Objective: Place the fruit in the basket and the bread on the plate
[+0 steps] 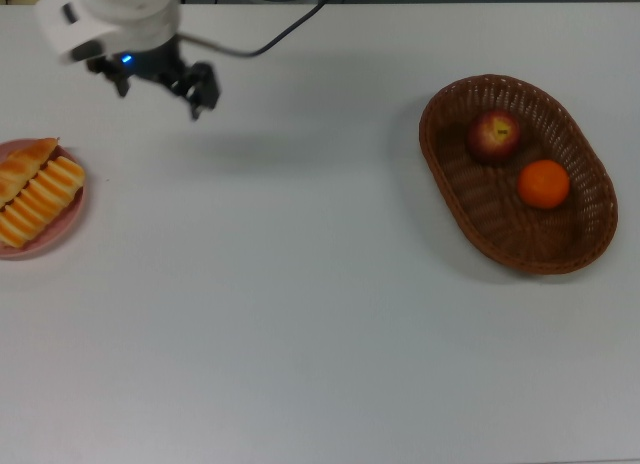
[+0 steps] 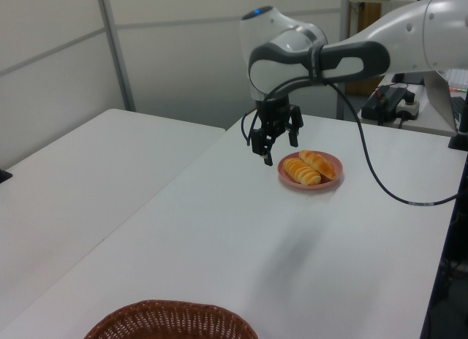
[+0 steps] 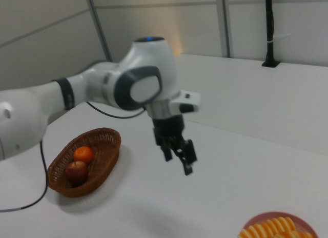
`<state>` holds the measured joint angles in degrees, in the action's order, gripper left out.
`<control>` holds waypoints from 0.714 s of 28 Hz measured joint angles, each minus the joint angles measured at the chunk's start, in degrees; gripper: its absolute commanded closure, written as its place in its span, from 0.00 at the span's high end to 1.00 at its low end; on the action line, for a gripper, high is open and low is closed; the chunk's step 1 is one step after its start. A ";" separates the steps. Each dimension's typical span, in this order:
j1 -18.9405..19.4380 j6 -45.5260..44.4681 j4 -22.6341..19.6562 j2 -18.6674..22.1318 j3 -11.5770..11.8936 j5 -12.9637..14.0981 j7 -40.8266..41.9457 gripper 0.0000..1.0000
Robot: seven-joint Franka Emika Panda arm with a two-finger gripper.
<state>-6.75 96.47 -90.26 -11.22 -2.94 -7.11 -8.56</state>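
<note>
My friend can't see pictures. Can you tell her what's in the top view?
A robot gripper hangs open and empty over a white table. At the top view's left, two breads lie on a pink plate; at its right, an apple and orange sit in a basket.

A white table [image 1: 300,314] fills the top view. In the left view a second white table [image 2: 66,171] stands just beside it on the left view's left, backed by pale wall panels [image 2: 219,47]. A black cable [image 2: 380,178] hangs over the left view's right.
</note>
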 measured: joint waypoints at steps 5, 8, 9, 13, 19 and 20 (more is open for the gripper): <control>1.73 -6.05 2.47 1.29 -0.41 0.06 3.91 1.00; 1.79 -7.85 3.24 2.05 -0.90 0.08 6.32 1.00; 1.78 -8.21 3.33 2.30 -0.96 0.09 6.97 1.00; 1.78 -9.43 3.39 3.21 -1.05 0.10 8.55 1.00; 1.78 -9.69 3.39 3.50 -1.06 0.10 9.20 1.00; 1.78 -9.69 3.39 3.50 -1.06 0.10 9.22 1.00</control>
<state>-4.97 86.78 -86.87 -7.71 -4.00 -7.01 0.66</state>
